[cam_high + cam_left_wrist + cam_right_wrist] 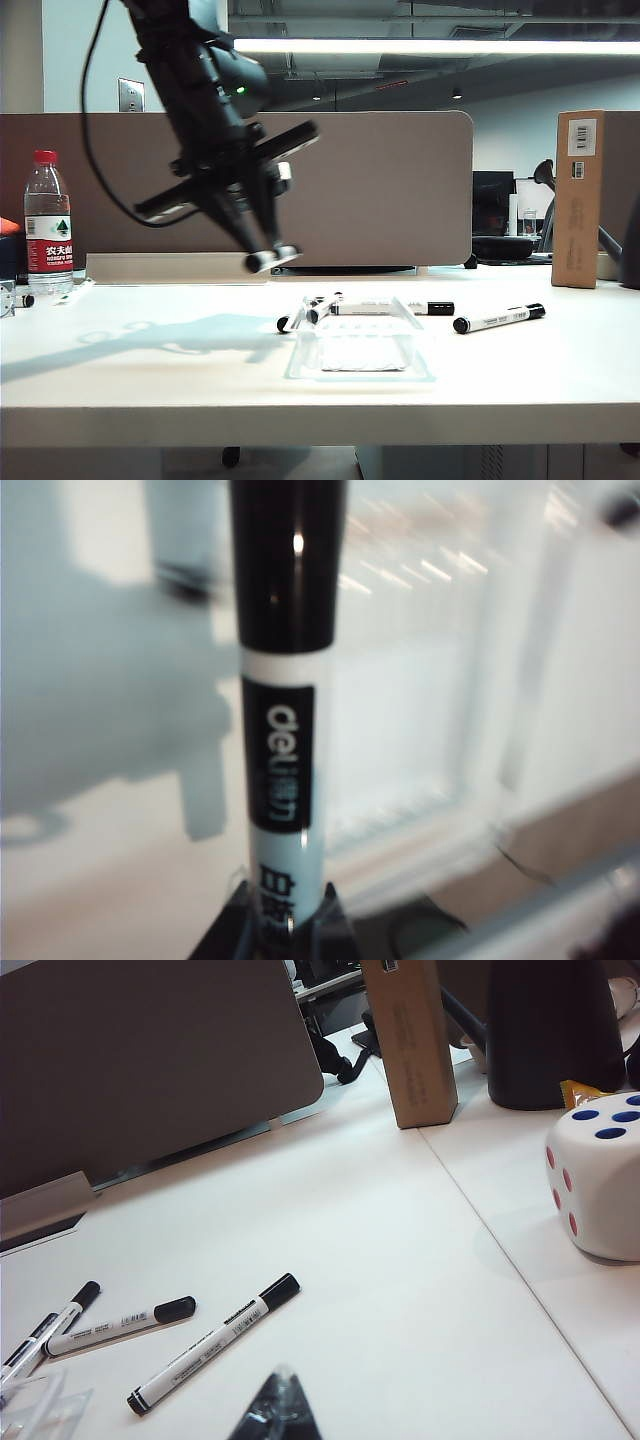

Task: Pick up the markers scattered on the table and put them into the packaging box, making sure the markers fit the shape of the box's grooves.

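My left gripper [275,255] hangs above the table [150,370], left of and behind the packaging box [360,345], a clear shallow tray. It is shut on a marker [285,730] with a white printed barrel and black cap; in the left wrist view the marker sticks straight out from the gripper [285,925], with the tray [480,680] blurred below. Several more markers lie behind the tray: a crossed pair [310,312], one [395,307] further back, one [497,319] to the right. My right gripper [278,1410] is shut and empty, held well above the table.
A water bottle [48,225] stands at the far left. A tall brown cardboard box [579,198] stands at the back right, with a dark object [550,1030] and a large white die [600,1180] beside it. A grey partition [400,180] runs along the back.
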`<action>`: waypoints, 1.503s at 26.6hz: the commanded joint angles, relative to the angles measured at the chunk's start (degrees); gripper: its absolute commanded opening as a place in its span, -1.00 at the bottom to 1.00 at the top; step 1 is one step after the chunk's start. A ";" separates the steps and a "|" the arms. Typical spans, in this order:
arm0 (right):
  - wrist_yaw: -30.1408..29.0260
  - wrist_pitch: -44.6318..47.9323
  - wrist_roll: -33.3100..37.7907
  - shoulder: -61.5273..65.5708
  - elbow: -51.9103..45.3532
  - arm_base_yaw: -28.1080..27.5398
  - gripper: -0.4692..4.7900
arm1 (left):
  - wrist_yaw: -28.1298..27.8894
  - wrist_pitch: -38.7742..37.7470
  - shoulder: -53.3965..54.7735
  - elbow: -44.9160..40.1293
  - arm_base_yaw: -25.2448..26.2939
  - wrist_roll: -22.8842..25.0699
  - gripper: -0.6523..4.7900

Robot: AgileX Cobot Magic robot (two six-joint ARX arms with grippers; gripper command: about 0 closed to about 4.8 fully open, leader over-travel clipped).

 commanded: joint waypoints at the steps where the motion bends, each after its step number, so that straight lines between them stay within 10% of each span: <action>1: 0.09 1.90 0.04 0.00 -0.26 0.02 -0.82 | 4.07 0.70 -0.26 0.28 -2.64 -0.35 -0.78; 32: 0.07 2.82 0.04 0.00 -0.26 0.02 -0.82 | -0.07 4.76 3.91 -0.09 -7.15 -15.12 -0.78; 40: 0.07 2.82 0.07 0.00 -0.26 0.02 -0.82 | -0.48 7.06 3.91 -0.09 -7.13 -15.78 -0.20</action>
